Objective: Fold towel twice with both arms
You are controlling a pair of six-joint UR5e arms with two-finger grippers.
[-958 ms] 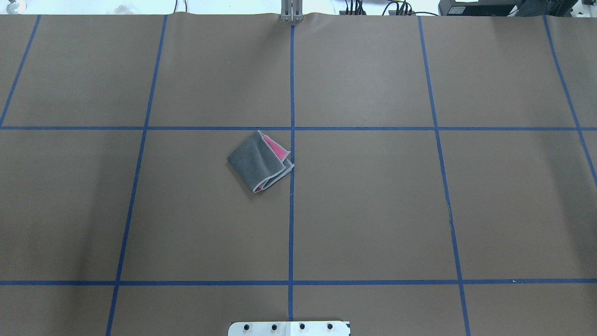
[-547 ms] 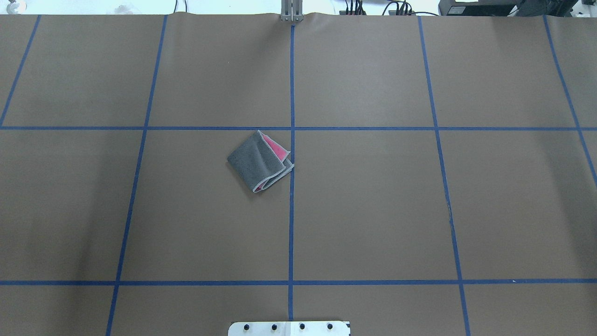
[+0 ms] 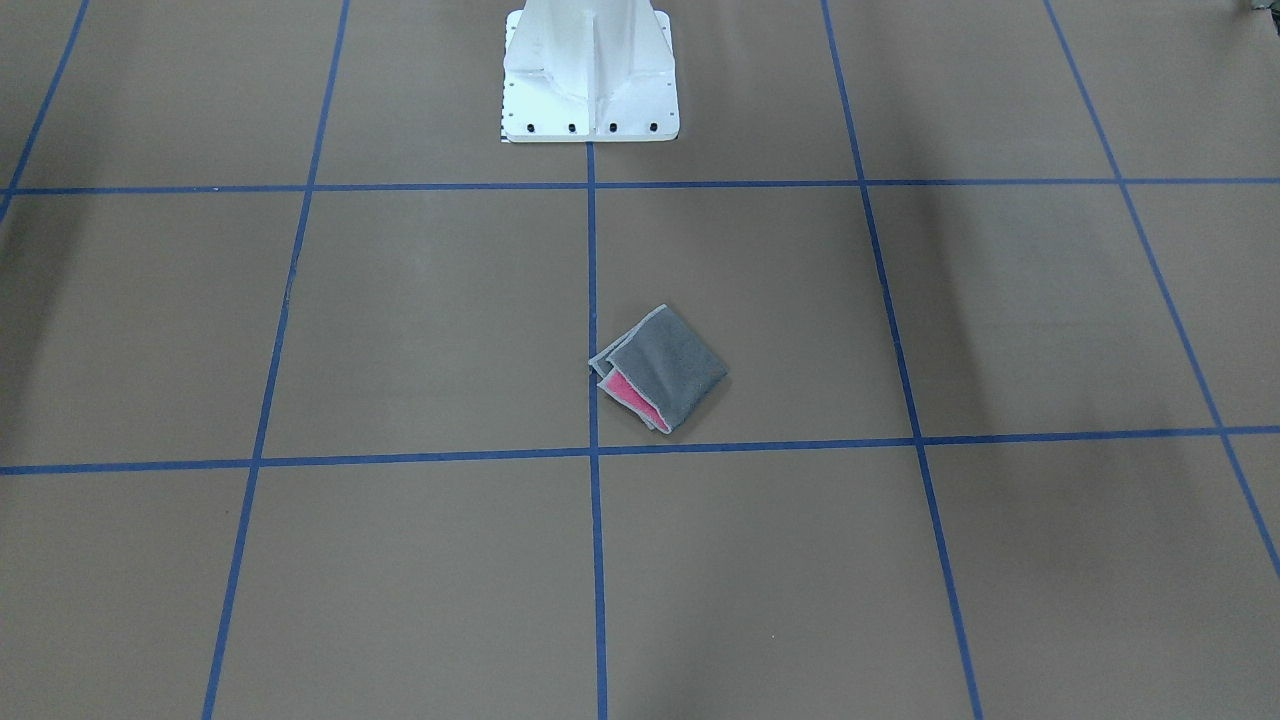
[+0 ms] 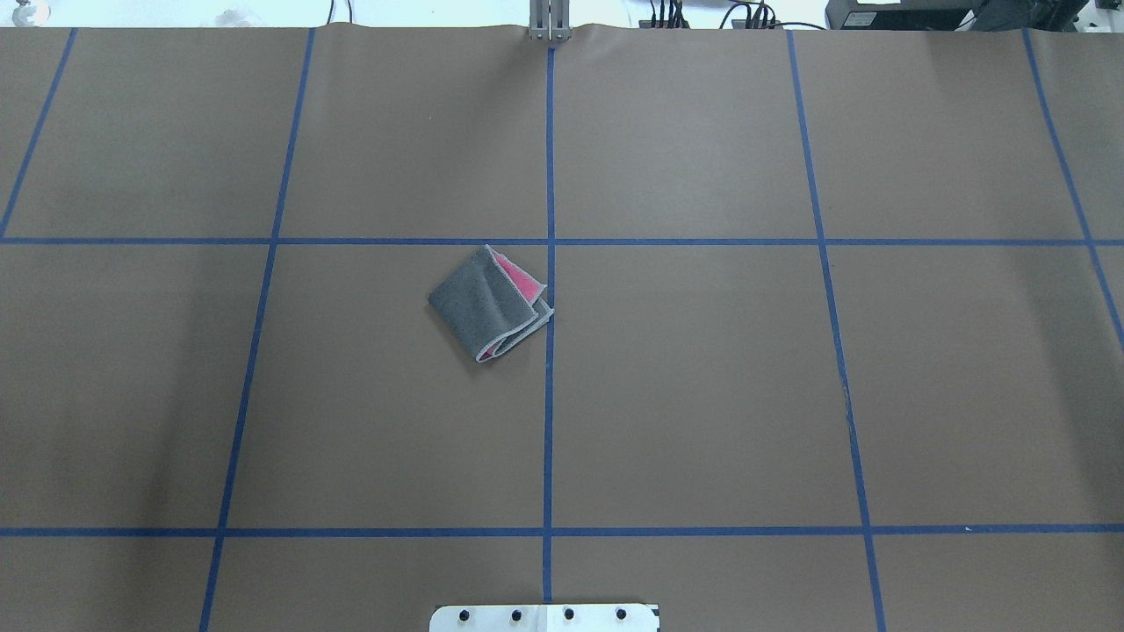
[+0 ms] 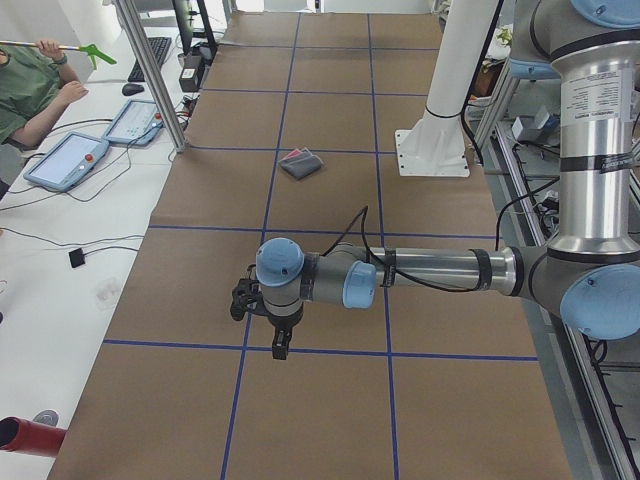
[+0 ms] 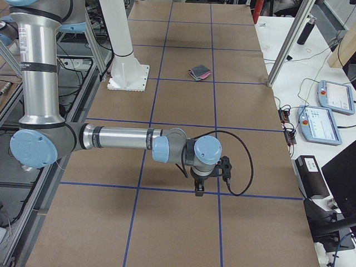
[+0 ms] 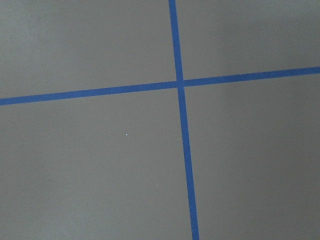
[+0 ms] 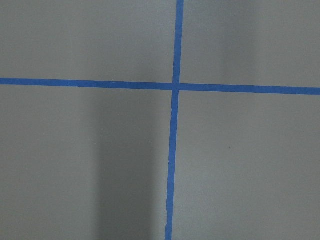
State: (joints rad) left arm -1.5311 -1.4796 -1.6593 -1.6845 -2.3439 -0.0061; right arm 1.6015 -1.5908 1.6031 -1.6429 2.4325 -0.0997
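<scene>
The towel (image 4: 487, 303) lies folded into a small square near the middle of the table, dark grey face up, with pink showing at its open edges. It also shows in the front view (image 3: 665, 370), the left side view (image 5: 300, 163) and the right side view (image 6: 199, 73). My left gripper (image 5: 279, 350) hangs over a tape crossing far from the towel. My right gripper (image 6: 199, 190) hangs over another tape crossing at the other end. I cannot tell whether either is open or shut. Neither touches the towel.
Brown paper with a blue tape grid (image 4: 549, 395) covers the table. The white pedestal base (image 3: 590, 75) stands at the robot's side. Teach pendants (image 5: 68, 158) and cables lie on the operators' bench, where a person (image 5: 25, 85) sits.
</scene>
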